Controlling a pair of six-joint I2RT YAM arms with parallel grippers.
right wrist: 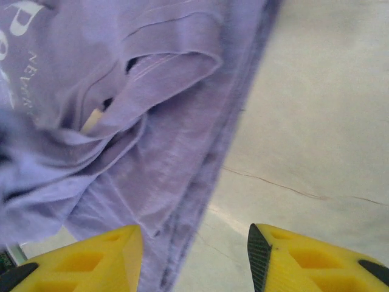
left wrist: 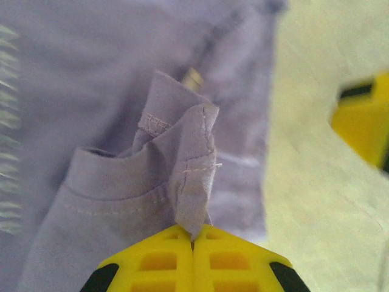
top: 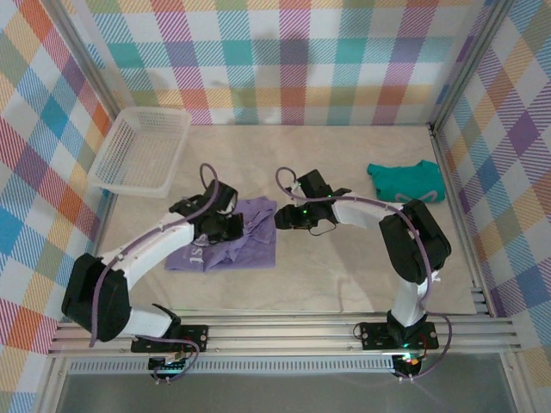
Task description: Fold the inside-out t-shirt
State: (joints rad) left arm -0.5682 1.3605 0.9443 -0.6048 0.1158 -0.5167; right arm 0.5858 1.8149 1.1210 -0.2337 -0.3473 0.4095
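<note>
Left gripper (left wrist: 193, 236) of mine is clamped on a hemmed fold of the inside-out t-shirt (top: 251, 245), which lies bunched left of the middle of the table (top: 362, 163). Right gripper (right wrist: 194, 246) is half open at the shirt's right edge, holding nothing. Cloth looks light, limp and thin; I judge seams and hems the surest places to pinch.

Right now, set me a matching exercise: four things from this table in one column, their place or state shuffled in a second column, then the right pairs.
1. white plastic mesh basket
2. teal-green cloth garment
3. left jaws
4. right jaws

A. open at the shirt's edge
B. far left of the table
C. shut on the lavender-purple cotton t-shirt
D. far right of the table

Pairs: 1-B, 2-D, 3-C, 4-A.
</note>
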